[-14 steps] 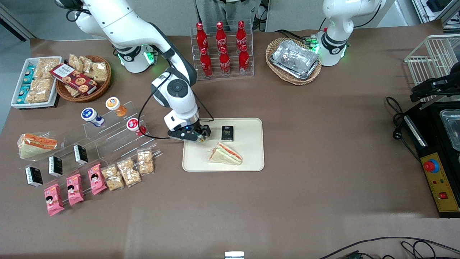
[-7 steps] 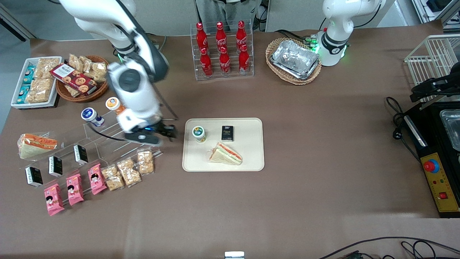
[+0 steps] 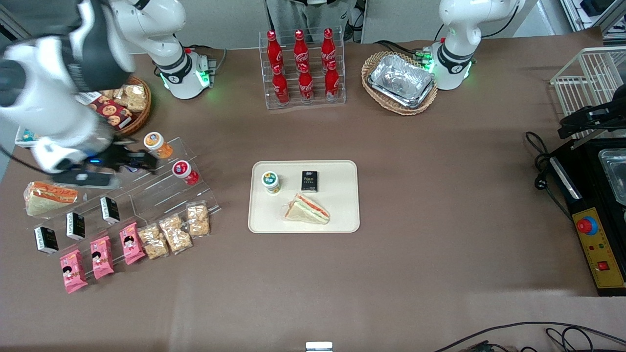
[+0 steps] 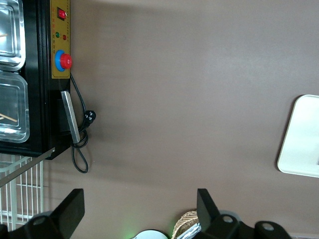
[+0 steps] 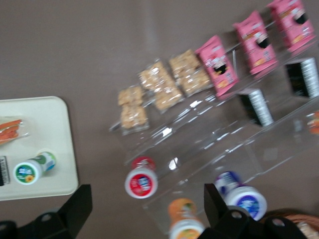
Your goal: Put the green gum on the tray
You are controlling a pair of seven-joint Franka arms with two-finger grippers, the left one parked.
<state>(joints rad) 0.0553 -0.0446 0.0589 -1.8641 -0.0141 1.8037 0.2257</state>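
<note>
The green gum (image 3: 270,182), a small jar with a white lid ringed in dark green, stands on the cream tray (image 3: 342,217) near the corner nearest the working arm. It also shows in the right wrist view (image 5: 34,168), on the tray (image 5: 45,124). My gripper (image 3: 143,160) is open and empty, well away from the tray toward the working arm's end of the table. It hovers above the clear acrylic stand (image 3: 161,190), beside the orange-lidded jar (image 3: 156,143). In the right wrist view the gripper (image 5: 147,211) hangs over the stand's jars.
A sandwich (image 3: 307,209) and a black packet (image 3: 309,181) lie on the tray. The red-lidded jar (image 3: 183,171), a blue-lidded jar (image 5: 244,199), cracker packs (image 3: 171,232) and pink packets (image 3: 100,256) sit on the stand. A cola bottle rack (image 3: 303,68) and a basket of foil trays (image 3: 400,82) stand farther back.
My gripper let go of the green gum on the tray, then drew away fast toward the working arm's end, rising above the acrylic stand. The gum stays upright on the tray.
</note>
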